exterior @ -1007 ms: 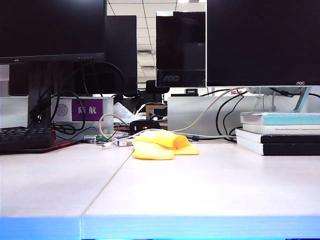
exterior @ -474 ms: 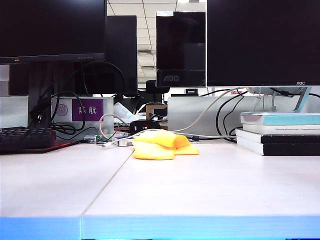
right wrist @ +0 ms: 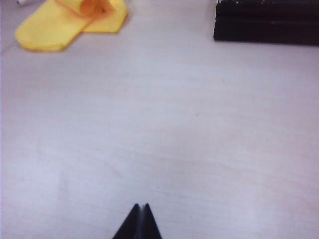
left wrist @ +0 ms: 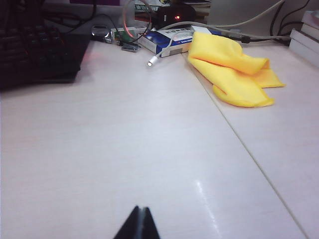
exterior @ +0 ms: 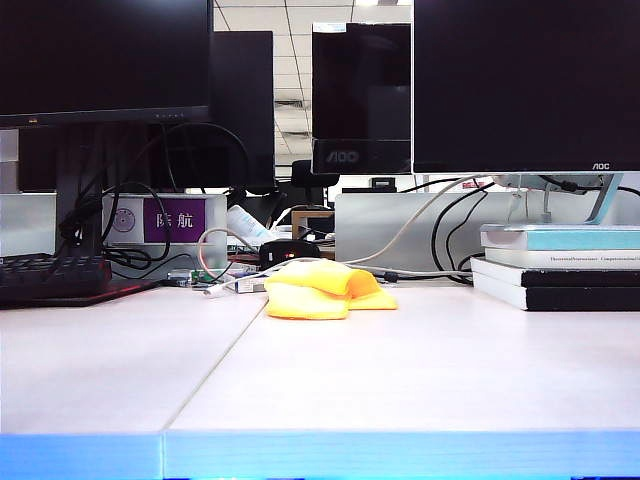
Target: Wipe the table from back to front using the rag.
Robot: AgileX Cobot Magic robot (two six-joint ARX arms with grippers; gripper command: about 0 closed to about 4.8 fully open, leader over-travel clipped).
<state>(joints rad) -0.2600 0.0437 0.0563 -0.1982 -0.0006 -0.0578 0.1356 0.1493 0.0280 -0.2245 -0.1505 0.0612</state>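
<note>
Nearest item, exterior view: table (exterior: pixel 400 380), pale off-white top with a light blue front edge along the bottom of the frame and a thin dark seam running from lower left toward the centre. No arm shows in this view. Left gripper (left wrist: pixel 139 224), seen only in the left wrist view: two dark fingertips pressed together into a single point, nothing between them, poised above bare table surface, well apart from the cloth. Right gripper (right wrist: pixel 139 221), seen only in the right wrist view: same closed point, holding nothing, over bare table. Middle distance: rag (exterior: pixel 325 290), bright yellow, folded and rumpled into a low heap, lying on the table just right of the seam, slightly left of centre in the exterior frame, untouched by either gripper; it appears again in the left wrist view (left wrist: pixel 234 69) and in part in the right wrist view (right wrist: pixel 70 22). Left middle: dark keyboard (exterior: pixel 55 278) at the frame's left edge. Right middle: stack of books (exterior: pixel 560 265), pale ones over black ones. Behind the rag: small box (left wrist: pixel 167 37), a white cable (exterior: pixel 420 225) and loose dark cables. Far row: black monitors (exterior: pixel 525 85) across the top of the frame, and a grey box with a purple label (exterior: pixel 172 220) at left.
</note>
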